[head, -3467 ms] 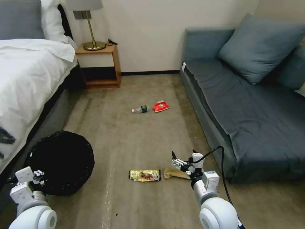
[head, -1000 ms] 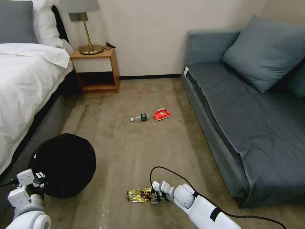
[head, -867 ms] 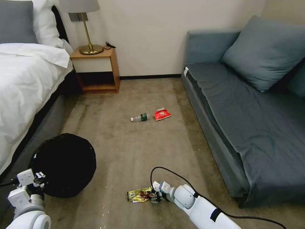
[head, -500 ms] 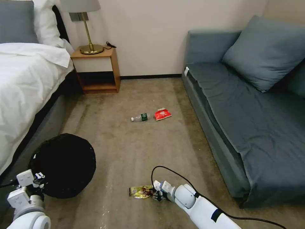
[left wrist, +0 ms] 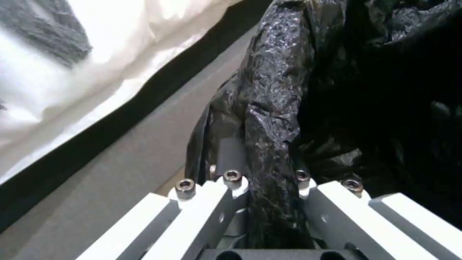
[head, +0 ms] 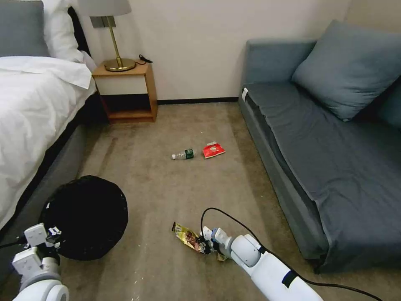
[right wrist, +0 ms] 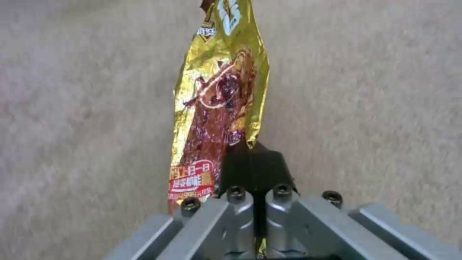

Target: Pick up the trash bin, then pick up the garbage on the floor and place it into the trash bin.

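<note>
Wrapper [head: 186,236]: now tilted off the carpet, one end pinched in the closed right gripper [head: 203,246]; 0.5 s ago it lay flat, so the lift has begun. Left gripper [left wrist: 269,180] is clamped on the bin [head: 85,217] rim by the bed. The paper bag [head: 221,256] is mostly hidden behind the right arm.

The trash bin [head: 85,217] was lined in glossy, crinkled black plastic. The snack wrapper [right wrist: 219,104] was shiny gold with a brown-maroon picture and a red label band. The bottle [head: 184,155] was clear with a green label; the packet [head: 213,150] was red. The carpet [head: 167,188] was plain tan, the sofa [head: 317,142] slate blue, the bed [head: 37,108] linen white, the nightstand [head: 127,92] orange-brown wood.
</note>
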Motion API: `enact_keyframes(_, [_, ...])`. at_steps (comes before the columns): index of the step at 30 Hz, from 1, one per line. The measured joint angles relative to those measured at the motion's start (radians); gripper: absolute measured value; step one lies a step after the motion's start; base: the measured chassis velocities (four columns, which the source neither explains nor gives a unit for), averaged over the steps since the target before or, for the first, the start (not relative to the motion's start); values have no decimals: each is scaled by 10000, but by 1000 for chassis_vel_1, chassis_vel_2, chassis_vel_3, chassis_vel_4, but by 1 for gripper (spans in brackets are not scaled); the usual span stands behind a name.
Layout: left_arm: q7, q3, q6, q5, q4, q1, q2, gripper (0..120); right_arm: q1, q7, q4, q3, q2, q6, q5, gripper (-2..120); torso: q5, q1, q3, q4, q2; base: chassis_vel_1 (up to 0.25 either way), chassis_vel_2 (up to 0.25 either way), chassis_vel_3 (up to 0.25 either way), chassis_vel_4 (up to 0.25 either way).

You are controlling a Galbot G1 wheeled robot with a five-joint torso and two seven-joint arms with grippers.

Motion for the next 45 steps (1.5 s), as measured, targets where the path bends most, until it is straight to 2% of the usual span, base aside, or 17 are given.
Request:
enact_keyframes(5, [208, 148, -114, 156, 13, 27, -64, 3, -24, 234, 553, 110, 151, 520, 848, 0, 1, 0, 0, 1, 0, 0, 0, 0, 0])
enact_keyframes(9, [227, 253, -116, 200, 77, 7, -110, 3, 8, 485, 1148, 103, 230, 608, 1518, 0, 0, 0, -1, 1, 0, 0, 0, 0, 0])
enact_keyframes(11, [258, 372, -116, 249, 119, -12, -149, 3, 116, 1008, 1815, -15, 302, 718, 2316, 0, 0, 0, -1, 1, 0, 0, 0, 0, 0])
enact_keyframes(14, [276, 417, -119, 272, 139, -32, -167, 3, 177, 1388, 2118, -134, 331, 848, 2765, 0, 0, 0, -1, 1, 0, 0, 0, 0, 0])
enact_keyframes(16, [318, 462, -145, 283, 180, -86, -202, 3, 251, 2222, 2583, -460, 417, 1191, 3635, 0, -1, 0, -1, 1, 0, 0, 0, 0, 0])
enact_keyframes(18, [326, 475, -148, 283, 190, -99, -209, 3, 258, 2434, 2702, -551, 468, 1242, 3834, 0, -1, 0, -1, 1, 0, 0, 0, 0, 0])
enact_keyframes(21, [395, 631, -184, 274, 241, -149, -275, 3, 237, 3443, 3200, -1125, 854, 1281, 4406, 0, -1, -1, -1, 2, -1, 0, 0, 0, 0])
enact_keyframes(26, [648, 789, -254, 282, 246, -190, -334, 3, 69, 4236, 3727, -2251, 1208, 1328, 4856, 0, -2, 0, -1, 2, 0, 0, 0, 0, 0])
enact_keyframes(31, [951, 855, -330, 237, 185, -106, -365, 3, -73, 4692, 3701, -2973, 1411, 1560, 4784, 0, -2, 0, -1, 2, 0, 0, 0, 0, 0])
enact_keyframes(43, [1460, 928, -413, 8, 137, -71, -358, 3, -35, 5745, 2832, -3518, 1775, 1882, 4158, 0, -1, 0, -1, 1, 0, 0, 0, 0, 0])
enact_keyframes(45, [1492, 940, -414, -20, 130, -74, -353, 3, -29, 5791, 2793, -3516, 1760, 1875, 4125, 4, 0, 0, -1, 1, 0, 0, 0, 0, 0])
